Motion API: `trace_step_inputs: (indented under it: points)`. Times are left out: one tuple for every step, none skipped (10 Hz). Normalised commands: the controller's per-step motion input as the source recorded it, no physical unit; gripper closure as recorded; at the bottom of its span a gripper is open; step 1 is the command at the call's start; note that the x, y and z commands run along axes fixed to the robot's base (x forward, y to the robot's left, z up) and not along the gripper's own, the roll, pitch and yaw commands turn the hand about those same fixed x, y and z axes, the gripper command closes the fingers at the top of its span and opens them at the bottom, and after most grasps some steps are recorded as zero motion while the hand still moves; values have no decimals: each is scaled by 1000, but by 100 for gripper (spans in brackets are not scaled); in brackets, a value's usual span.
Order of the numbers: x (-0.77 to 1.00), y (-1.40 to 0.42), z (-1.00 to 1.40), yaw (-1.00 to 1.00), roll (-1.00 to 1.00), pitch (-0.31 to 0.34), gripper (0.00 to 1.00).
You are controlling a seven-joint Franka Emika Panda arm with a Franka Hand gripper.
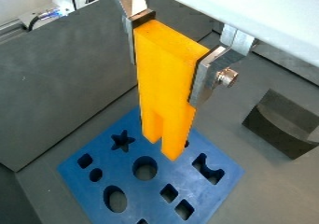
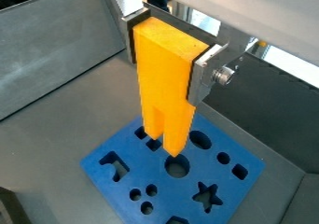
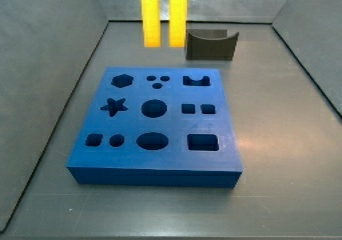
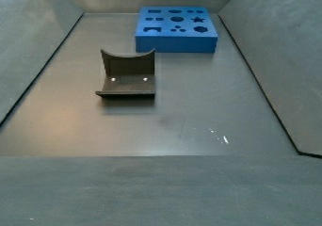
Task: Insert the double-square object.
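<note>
Hanging upright between the claw's (image 1: 169, 64) silver plates, the double-square object (image 1: 166, 83) is pinched near its joined top block, prongs pointing straight down, which looks like the sensible way to carry it toward a matching pair of holes. In both wrist views the claw is closed on the yellow piece and sits well above the blue board (image 2: 187, 172), prong tips clear of its surface. In a side view the two yellow prongs (image 3: 163, 14) hang beyond the board's (image 3: 160, 124) far edge, near the dark grey curved block (image 3: 211, 44), so they are not yet lined up over any cut-out. The pair of small square holes (image 3: 198, 108) seems the likely target. The wrist looks vertical, the arm itself out of frame. Another side view shows only the board (image 4: 178, 30) and curved block (image 4: 127, 75) on the bench (image 4: 189, 117)
</note>
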Motion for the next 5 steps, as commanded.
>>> trace_step_inputs:
  points:
    - [397,0,-277,0,10,0,100]
    - [969,-20,-557,0,121,69,100]
    - [1000,-3,-494,9,213,120,100]
    - [1000,0,-443,17,234,116,100]
    - [1000,-69,-374,0,270,106,100]
